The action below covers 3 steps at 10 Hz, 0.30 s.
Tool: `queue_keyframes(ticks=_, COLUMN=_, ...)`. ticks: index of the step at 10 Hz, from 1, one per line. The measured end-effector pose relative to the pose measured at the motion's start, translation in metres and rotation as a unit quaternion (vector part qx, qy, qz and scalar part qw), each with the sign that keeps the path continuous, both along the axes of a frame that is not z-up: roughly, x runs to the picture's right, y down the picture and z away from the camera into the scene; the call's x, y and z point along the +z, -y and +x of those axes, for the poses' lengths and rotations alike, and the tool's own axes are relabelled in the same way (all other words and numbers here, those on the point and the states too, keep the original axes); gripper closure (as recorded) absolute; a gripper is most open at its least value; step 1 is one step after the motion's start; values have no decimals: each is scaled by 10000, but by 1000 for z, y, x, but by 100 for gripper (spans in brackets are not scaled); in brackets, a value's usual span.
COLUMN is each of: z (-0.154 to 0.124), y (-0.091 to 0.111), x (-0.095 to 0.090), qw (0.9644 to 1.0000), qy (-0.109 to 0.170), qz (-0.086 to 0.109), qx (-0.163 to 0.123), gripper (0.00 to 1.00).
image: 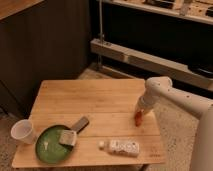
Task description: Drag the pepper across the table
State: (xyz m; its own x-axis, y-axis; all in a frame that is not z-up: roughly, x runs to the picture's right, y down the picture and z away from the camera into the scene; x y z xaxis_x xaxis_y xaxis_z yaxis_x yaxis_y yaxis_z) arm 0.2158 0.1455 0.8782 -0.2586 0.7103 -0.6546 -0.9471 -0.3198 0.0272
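A small red-orange pepper (137,119) lies on the wooden table (90,100) near its right edge. My gripper (140,111) reaches down from the white arm (172,97) at the right and is shut, with the pepper at its end. The arm's end hides the upper part of the pepper.
A green plate (52,144) with a small block and a dark-handled tool (79,125) sits at the front left. A white cup (23,132) stands at the left edge. A white bottle (120,146) lies near the front edge. A metal shelf rail runs behind the table.
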Motion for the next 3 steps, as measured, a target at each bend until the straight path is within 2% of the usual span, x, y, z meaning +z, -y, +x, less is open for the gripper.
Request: queue_keyframes(ticks=3, z=9, y=-2, x=-6, qw=10000, qy=-69, qz=-3, qx=34, gripper=100)
